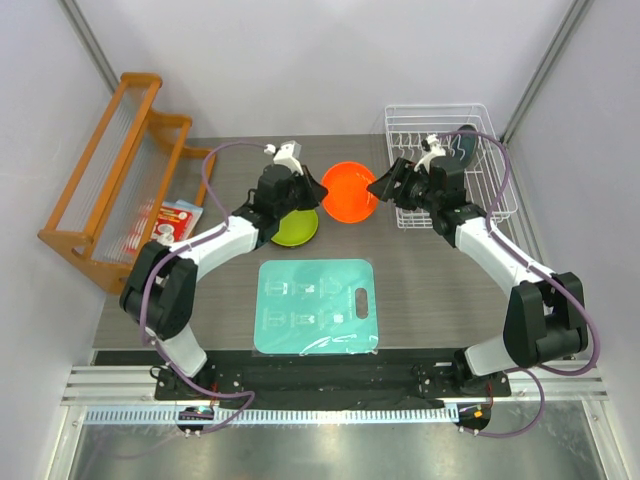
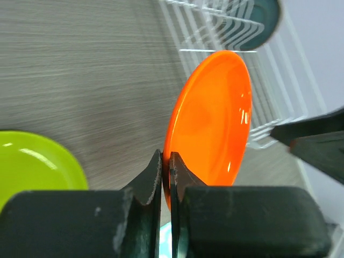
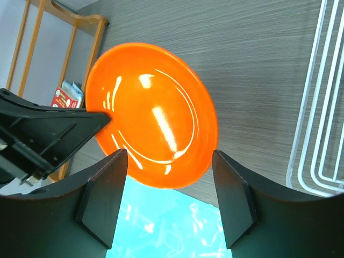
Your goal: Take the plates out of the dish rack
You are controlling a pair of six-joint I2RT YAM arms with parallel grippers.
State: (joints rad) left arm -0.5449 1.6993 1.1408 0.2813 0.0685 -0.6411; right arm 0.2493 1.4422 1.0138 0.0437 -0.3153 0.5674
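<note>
The lime green plate (image 1: 298, 228) lies flat on the table under your left arm. The teal mat (image 1: 316, 305) is near you, and the wooden rack (image 1: 110, 190) is far left. A blue-teal plate (image 1: 465, 148) stands in the white dish rack (image 1: 500, 175). Your left gripper (image 2: 165, 166) pinches the rim of the orange plate (image 2: 215, 118), tipped up just beside the rack. Your right gripper (image 3: 167, 156) is spread wide by that plate; you cannot tell if it touches.
</note>
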